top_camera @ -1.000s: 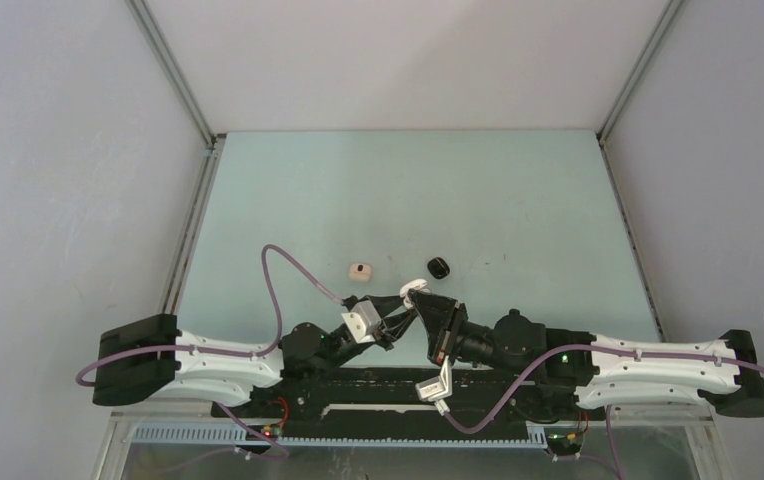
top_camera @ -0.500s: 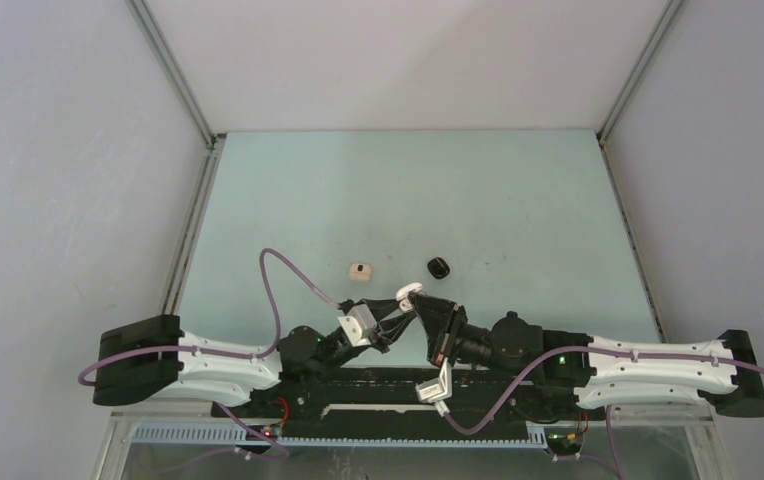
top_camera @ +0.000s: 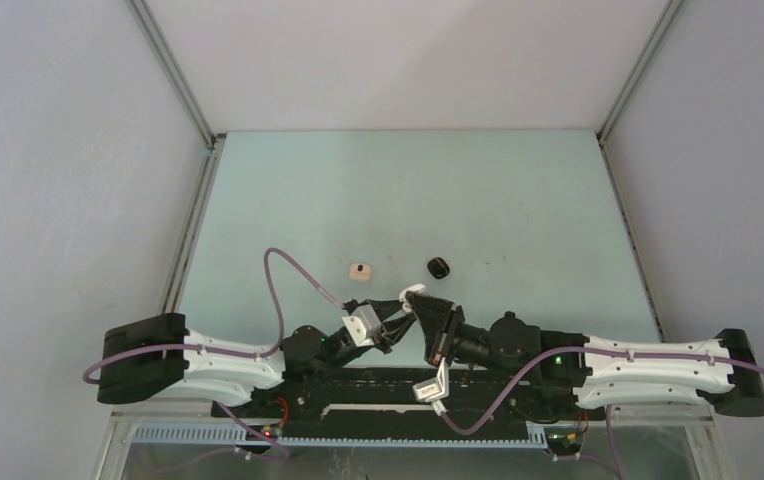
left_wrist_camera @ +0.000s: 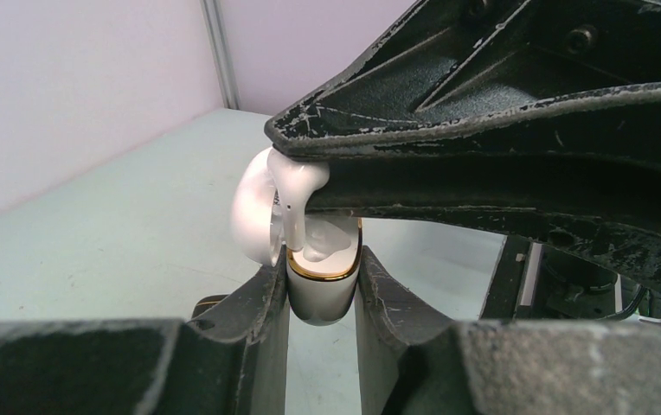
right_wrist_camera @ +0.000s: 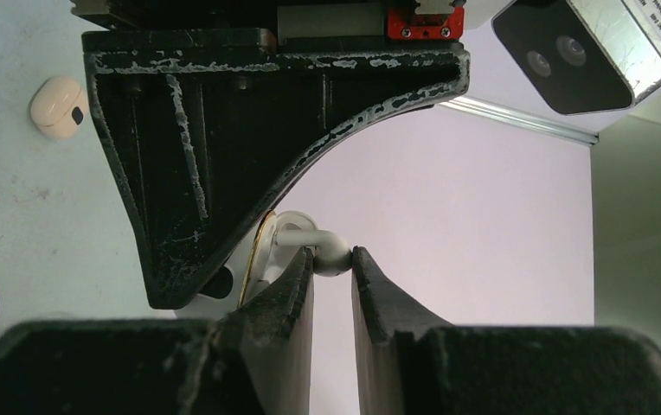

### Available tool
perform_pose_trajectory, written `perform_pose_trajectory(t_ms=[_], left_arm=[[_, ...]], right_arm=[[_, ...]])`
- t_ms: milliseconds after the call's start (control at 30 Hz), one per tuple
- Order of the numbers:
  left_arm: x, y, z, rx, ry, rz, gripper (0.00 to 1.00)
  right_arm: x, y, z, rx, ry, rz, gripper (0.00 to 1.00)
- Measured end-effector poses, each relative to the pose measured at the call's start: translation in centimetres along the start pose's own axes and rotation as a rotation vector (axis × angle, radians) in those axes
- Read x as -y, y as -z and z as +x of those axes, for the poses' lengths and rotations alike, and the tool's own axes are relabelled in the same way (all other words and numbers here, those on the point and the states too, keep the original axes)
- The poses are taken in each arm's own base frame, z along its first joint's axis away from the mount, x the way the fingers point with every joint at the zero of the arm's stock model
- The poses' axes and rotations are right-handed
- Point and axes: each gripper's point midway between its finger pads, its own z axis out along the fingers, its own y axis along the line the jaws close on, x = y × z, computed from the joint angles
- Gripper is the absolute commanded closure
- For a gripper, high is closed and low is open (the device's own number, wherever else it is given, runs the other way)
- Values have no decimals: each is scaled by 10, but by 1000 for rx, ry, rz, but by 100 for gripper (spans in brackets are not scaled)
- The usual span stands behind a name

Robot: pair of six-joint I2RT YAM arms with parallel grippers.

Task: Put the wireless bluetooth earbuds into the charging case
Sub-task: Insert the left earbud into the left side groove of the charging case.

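My left claw (left_wrist_camera: 322,275) clamps the glossy white, gold-rimmed charging case (left_wrist_camera: 320,304); my right claw (right_wrist_camera: 333,264) pinches a small white stemmed earbud (right_wrist_camera: 305,238) at its open mouth. If the stem enters crooked, pushing could jam it or twist the case loose.

Earbud (left_wrist_camera: 298,185) — at case (left_wrist_camera: 320,299) top rim

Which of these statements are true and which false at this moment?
1. The left gripper clamps the white charging case. True.
2. The case is closed. False: its lid stands open.
3. The right gripper pinches a white earbud at the case's mouth. True.
4. The beige item is held in the air. False: it lies on the table, apart from a black item.
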Motion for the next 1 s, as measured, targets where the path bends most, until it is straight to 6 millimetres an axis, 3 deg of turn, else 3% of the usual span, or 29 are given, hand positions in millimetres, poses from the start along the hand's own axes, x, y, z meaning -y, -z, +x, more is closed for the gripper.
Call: perform_pose_trajectory(t_ms=[1000], left_arm=[[-1, -1, -5, 19, 46, -12, 100]], right_arm=[[5, -1, -4, 8, 15, 16, 100]])
